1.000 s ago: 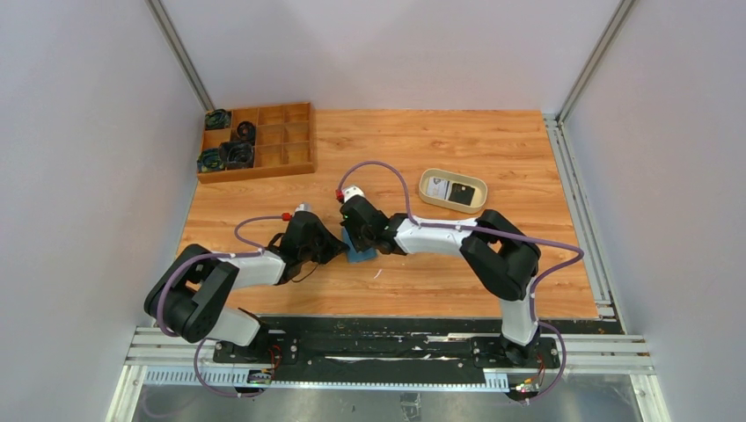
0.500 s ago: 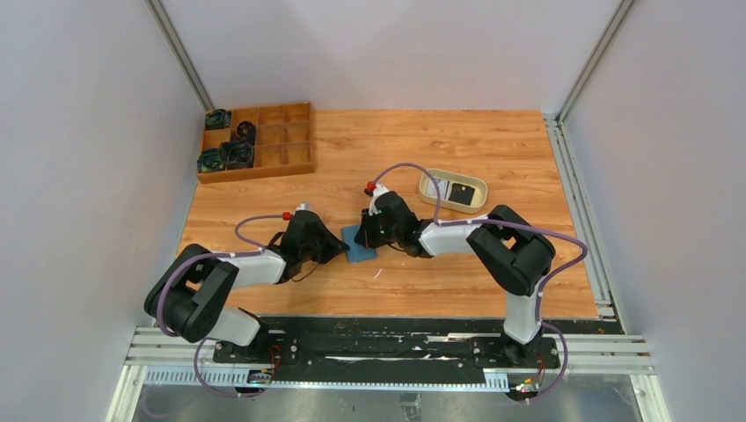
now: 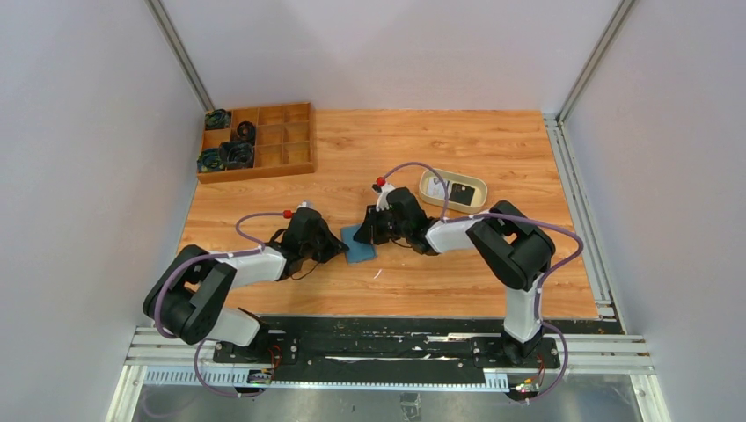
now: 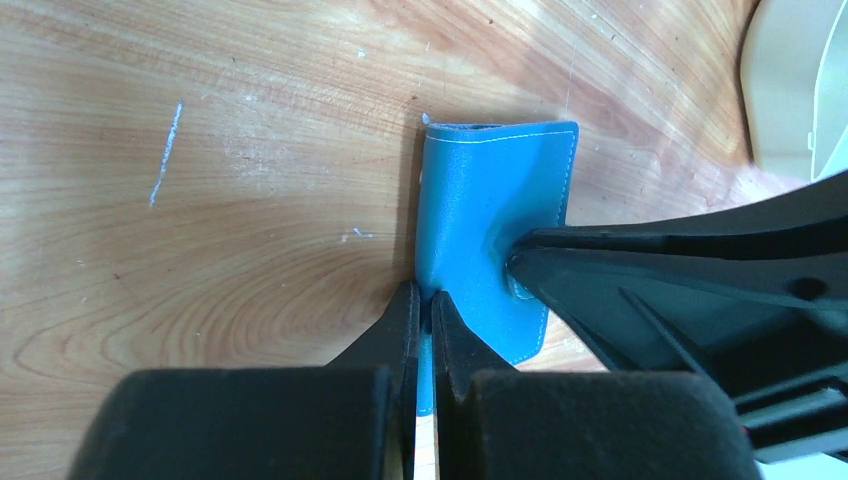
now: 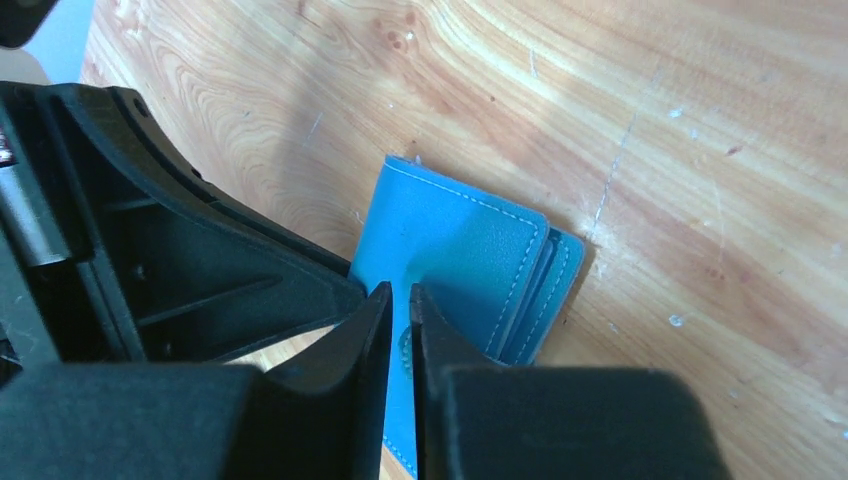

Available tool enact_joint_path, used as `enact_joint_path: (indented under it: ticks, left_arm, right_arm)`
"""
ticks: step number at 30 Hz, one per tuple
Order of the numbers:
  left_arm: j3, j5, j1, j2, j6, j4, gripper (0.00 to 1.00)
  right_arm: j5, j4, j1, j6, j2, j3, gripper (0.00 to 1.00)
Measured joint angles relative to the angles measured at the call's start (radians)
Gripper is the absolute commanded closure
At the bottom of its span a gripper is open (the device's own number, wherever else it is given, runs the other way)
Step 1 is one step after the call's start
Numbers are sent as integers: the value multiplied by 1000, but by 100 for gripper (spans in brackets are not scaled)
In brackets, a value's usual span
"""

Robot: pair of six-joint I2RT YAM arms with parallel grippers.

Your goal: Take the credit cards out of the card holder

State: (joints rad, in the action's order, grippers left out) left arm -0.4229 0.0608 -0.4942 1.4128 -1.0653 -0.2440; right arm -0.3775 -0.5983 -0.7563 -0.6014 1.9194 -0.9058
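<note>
While left fingers point(image 4: 392, 335) clamp the card holder point(image 4: 485, 190), right fingers point(image 5: 362, 335) nearly together, tips on its cover

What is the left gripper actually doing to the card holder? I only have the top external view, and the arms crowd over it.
Observer: The left gripper is shut on the left edge of the card holder. Blue shows in the slit between its fingers.
Operator: And the right one?
Observer: The right gripper is almost closed, its tips on the holder's top face, which puckers there. I cannot tell whether it pinches the material.
Operator: Is the holder open?
Observer: No. It lies folded on the table. The right wrist view shows stacked stitched edges and no card.
</note>
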Motion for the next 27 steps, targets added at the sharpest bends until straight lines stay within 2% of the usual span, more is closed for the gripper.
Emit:
enact_joint_path:
  ticks: [2, 6, 13, 21, 27]
  left_arm:
    - [-3, -2, 0, -4, 4, 14, 100]
    - [-4, -4, 0, -10, 12, 24, 100]
    - [-5, -4, 0, -10, 18, 26, 100]
    - [-5, -4, 0, -10, 20, 25, 100]
    - [-5, -3, 0, -10, 22, 25, 100]
  right_arm:
    - [2, 55, 0, 19, -25, -21, 60]
    - [21, 164, 0, 79, -112, -64, 51]
    - [146, 353, -31, 224, -227, -129, 50]
    - [365, 596, -203, 378, -162, -219, 49]
    - [495, 694, -256, 422, -98, -254, 52]
